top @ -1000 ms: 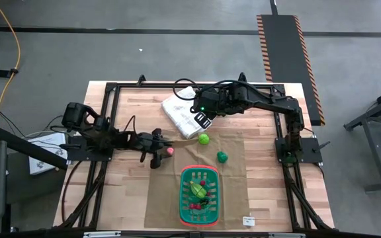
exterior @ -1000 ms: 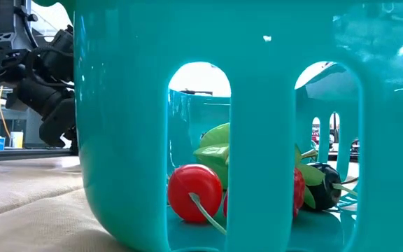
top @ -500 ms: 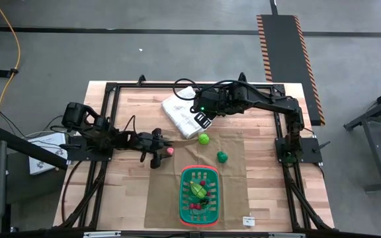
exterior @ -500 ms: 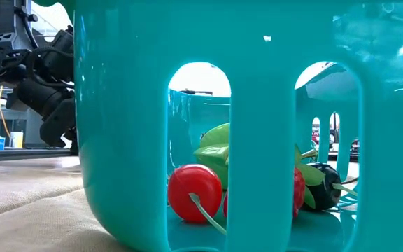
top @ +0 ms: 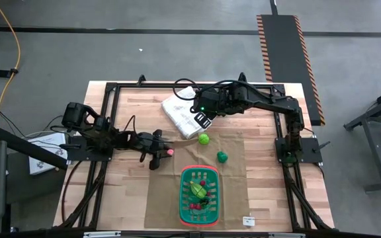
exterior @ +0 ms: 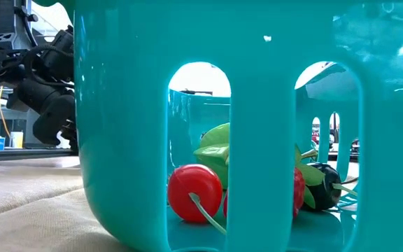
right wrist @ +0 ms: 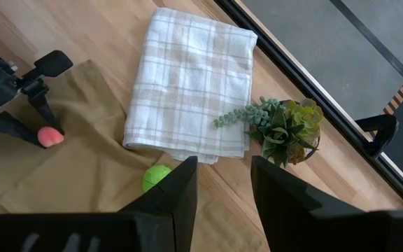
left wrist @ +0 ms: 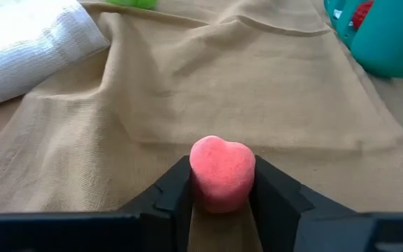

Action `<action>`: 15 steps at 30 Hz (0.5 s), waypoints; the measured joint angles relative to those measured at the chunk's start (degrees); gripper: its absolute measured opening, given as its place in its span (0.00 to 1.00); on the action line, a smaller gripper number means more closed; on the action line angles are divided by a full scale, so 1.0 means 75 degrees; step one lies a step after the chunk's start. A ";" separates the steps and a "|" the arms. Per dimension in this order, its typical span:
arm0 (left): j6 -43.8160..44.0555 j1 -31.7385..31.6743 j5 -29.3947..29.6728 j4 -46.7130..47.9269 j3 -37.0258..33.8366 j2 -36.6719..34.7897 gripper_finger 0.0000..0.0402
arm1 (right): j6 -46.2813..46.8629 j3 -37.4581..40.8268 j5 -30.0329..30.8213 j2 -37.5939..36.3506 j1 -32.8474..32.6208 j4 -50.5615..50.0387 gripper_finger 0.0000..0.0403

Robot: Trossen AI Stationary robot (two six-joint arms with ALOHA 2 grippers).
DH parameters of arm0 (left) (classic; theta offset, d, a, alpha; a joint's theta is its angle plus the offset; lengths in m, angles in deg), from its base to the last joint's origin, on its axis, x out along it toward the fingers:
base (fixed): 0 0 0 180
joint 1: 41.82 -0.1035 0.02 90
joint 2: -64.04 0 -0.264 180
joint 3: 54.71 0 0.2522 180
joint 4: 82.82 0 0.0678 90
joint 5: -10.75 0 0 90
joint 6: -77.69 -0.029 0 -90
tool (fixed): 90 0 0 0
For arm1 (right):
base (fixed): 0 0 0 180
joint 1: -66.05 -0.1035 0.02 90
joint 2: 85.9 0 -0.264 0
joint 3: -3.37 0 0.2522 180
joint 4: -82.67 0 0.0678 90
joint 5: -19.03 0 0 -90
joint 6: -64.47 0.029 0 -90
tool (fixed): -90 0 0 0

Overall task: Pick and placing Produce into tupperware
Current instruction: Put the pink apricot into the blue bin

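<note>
Slotted green plastic basket with red-orange rim [top: 182,196]: on the tan cloth mat [top: 161,198] at the wooden surface's [top: 263,205] near edge, with small toy produce pieces [top: 200,192] inside. Two green rounded toy pieces [top: 204,139] [top: 222,157]: on the mat behind it. Folded white checked cloth [top: 180,109]: further back; pink heart-shaped toy piece [left wrist: 222,171]: at the mat's left edge, between the left claw's [left wrist: 222,196] fingers.

**Produce and basket: positions**

Green slotted basket [top: 199,194] with red-orange rim stands upright on the tan cloth [top: 177,198], holding a pale green leafy piece [top: 199,190], a red cherry [exterior: 194,192] and a dark piece [exterior: 322,183]. Pink heart-shaped piece [left wrist: 222,172] sits between the left gripper [left wrist: 221,199] fingers. Light green ball [top: 204,139] and darker green piece [top: 222,157] lie apart on the cloth.
</note>
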 joint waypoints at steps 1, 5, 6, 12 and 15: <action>-0.0002 0.0000 -0.0051 -0.0003 0.0000 0.0000 0.26 | -0.0002 0.0003 -0.0003 0.0000 0.0000 0.0000 0.31; 0.0000 0.0000 -0.0108 -0.0003 0.0000 0.0000 0.25 | 0.0003 0.0002 -0.0003 0.0000 0.0000 0.0000 0.31; -0.0001 0.0000 -0.0108 -0.0003 0.0000 0.0000 0.26 | 0.0003 0.0003 -0.0003 0.0000 0.0000 0.0000 0.31; 0.0000 0.0000 -0.0108 -0.0124 0.0000 0.0000 0.27 | 0.0003 0.0002 -0.0003 0.0000 0.0000 0.0000 0.31; 0.0000 0.0000 -0.0110 -0.0363 0.0000 0.0000 0.26 | 0.0003 0.0003 -0.0004 0.0000 0.0000 0.0000 0.31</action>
